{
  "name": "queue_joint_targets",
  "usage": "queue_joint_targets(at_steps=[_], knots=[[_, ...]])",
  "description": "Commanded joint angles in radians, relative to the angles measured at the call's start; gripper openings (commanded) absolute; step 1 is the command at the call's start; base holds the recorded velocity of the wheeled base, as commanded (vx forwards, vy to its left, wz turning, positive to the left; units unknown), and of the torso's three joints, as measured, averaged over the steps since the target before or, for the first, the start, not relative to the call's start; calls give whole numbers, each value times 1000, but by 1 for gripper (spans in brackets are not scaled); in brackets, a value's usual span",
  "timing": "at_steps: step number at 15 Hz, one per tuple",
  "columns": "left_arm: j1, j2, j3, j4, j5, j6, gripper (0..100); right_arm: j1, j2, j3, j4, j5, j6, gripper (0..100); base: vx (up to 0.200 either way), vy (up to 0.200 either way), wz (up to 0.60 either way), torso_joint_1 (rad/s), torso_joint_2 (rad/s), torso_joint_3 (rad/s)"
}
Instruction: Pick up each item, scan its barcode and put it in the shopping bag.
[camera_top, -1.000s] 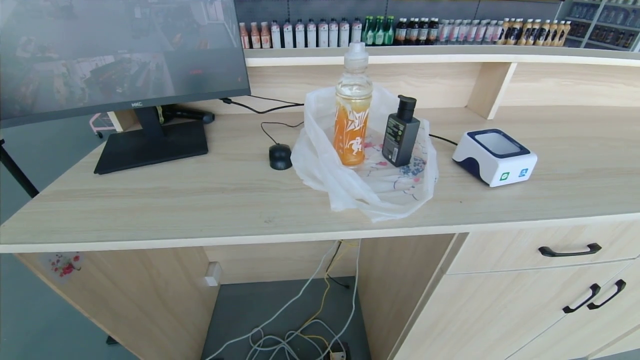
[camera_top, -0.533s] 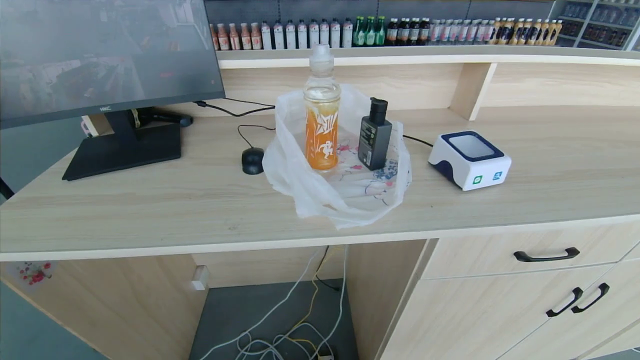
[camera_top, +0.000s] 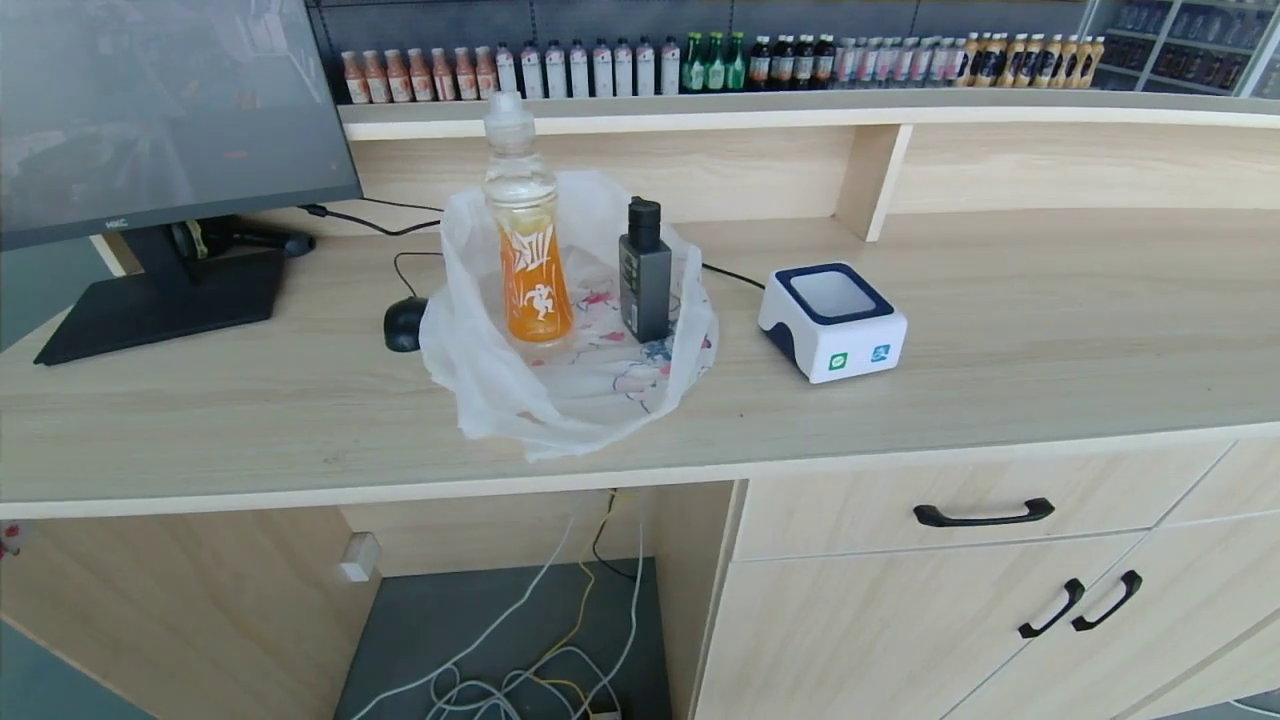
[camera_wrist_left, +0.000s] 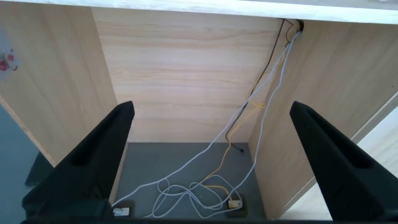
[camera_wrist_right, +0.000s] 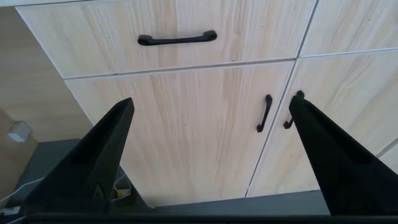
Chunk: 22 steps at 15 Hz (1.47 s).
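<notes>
Both items stand inside the bag (camera_top: 560, 400), which lies slumped open on the counter (camera_top: 1050, 320) with its walls folded down around them. The orange bottle (camera_top: 530, 270) stands at about 10 o'clock in the bag, and the dark pump bottle (camera_top: 645, 280) is just beside it at about 2 o'clock. Both are upright, so their long axes are vertical. The two look apart, not touching.

The scanner (camera_top: 832, 325) sits at 3 o'clock from the bag, near it, window facing up. A mouse (camera_top: 405, 325) lies at 9 o'clock, just beside the bag's edge, and a monitor (camera_top: 150, 110) stands out at 10 o'clock.

Neither gripper is up at the goods. The left gripper (camera_wrist_left: 211, 109) has its fingers spread wide and faces the open recess under the counter, where cables (camera_wrist_left: 205, 193) trail down. The right gripper (camera_wrist_right: 211, 102) is also spread wide and holds nothing. It faces the drawer fronts and a black handle (camera_wrist_right: 177, 39).

The recess lies below the bag and the drawers lie below the scanner, so I'd judge the left arm nearer the bag and the right nearer the scanner. From the left fingers the bottles lie up at about 12 o'clock, and from the right fingers at 10 to 11 o'clock, above the counter's edge.

With both items already bagged, the task looks done or close to it. I can't tell from here whether either was scanned.
</notes>
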<state>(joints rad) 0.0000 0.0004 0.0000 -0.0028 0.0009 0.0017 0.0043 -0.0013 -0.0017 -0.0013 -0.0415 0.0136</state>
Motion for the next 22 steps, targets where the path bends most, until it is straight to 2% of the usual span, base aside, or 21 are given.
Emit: queue_joint_targets(at_steps=[1, 11, 22], knots=[[0, 0, 0, 0, 1, 0, 100, 0, 1, 0, 0, 0, 0, 100, 0, -200, 0, 2, 2, 2], [0, 0, 0, 0, 1, -2, 100, 0, 1, 0, 0, 0, 2, 100, 0, -200, 0, 1, 2, 3], [0, 0, 0, 0, 1, 1, 100, 0, 1, 2, 0, 0, 2, 100, 0, 0, 0, 0, 0, 0]])
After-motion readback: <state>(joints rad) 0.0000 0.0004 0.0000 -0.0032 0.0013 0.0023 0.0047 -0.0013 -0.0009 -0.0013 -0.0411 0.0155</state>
